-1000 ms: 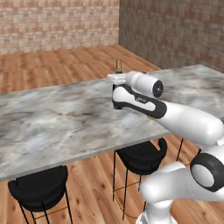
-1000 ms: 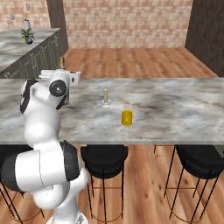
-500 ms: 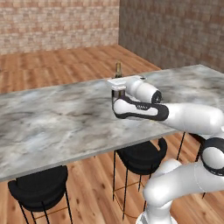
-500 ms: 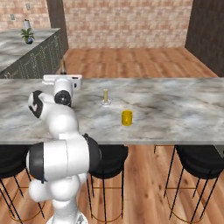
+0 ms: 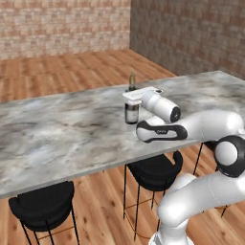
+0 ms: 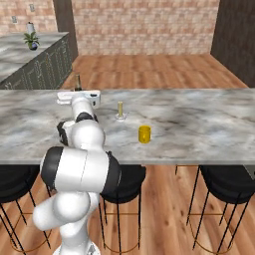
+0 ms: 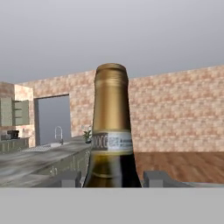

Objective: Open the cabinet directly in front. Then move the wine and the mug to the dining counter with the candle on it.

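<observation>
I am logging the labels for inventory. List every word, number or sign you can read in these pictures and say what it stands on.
Nothing can be quoted with confidence.
Dark glass wine bottle with golden neck: a band label below the neck carries dark print, too blurred to read.
Small yellow-orange mug: no marking visible.
Thin pale-yellow stick candle: no marking visible.
Grey-white veined marble dining counter: no text.

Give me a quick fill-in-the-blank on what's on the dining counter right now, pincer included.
1. The pincer is closed around the ____.
2. The mug on the dining counter is coloured ____.
3. In the right base view, the candle stands between the mug and the ____.
4. Under the counter stand black ____.

Missing words: wine; yellow; wine; stools
</observation>
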Available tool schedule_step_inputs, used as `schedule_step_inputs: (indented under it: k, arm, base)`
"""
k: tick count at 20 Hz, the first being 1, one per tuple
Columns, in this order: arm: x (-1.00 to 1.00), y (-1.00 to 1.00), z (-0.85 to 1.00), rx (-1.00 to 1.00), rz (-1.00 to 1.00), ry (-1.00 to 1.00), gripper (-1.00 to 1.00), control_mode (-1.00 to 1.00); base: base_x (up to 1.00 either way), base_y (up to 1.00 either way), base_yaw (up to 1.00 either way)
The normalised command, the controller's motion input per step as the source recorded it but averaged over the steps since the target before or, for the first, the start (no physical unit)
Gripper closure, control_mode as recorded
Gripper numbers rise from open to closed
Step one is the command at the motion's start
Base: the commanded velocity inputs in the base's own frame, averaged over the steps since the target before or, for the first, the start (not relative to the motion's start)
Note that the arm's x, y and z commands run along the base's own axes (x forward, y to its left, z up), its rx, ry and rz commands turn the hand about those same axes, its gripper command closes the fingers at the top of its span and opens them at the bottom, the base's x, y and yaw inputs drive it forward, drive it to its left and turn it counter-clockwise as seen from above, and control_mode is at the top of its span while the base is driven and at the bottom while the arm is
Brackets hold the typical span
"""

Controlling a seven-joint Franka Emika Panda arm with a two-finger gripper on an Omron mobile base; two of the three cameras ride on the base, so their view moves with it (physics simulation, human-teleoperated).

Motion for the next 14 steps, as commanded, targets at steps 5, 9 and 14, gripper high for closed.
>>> schedule_step_inputs:
  k: [5,9,14]
  arm:
    - [0.00,-0.11,-0.03,0.00,0.00,0.00,1.00,-1.00]
    - [0.00,-0.03,0.00,0.00,0.00,0.00,1.00,-1.00]
    - [0.00,0.00,0.00,0.00,0.00,0.00,1.00,-1.00]
  base:
    - [0.00,0.00,0.00]
    - [0.00,0.00,0.00]
    - [0.00,0.00,0.00]
